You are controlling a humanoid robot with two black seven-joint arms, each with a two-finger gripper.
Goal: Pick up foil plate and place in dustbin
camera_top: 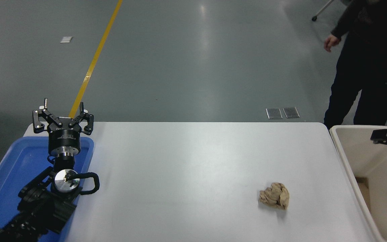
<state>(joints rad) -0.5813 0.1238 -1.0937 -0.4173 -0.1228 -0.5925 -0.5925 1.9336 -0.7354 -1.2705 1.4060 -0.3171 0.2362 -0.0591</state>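
Observation:
The foil plate is out of view. The beige dustbin [364, 151] stands at the table's right edge, and what shows of its inside holds no foil. A small black part of my right gripper [386, 137] reaches in from the picture's right edge above the dustbin's far end; too little of it shows to tell its state. My left gripper [62, 112] is parked at the lower left, open and empty, pointing away over the far end of a blue tray.
A crumpled brown paper ball [274, 196] lies on the white table [193, 168] right of centre. The blue tray [8, 174] sits under the left arm. A person in dark clothes [368, 67] stands beyond the table's far right corner.

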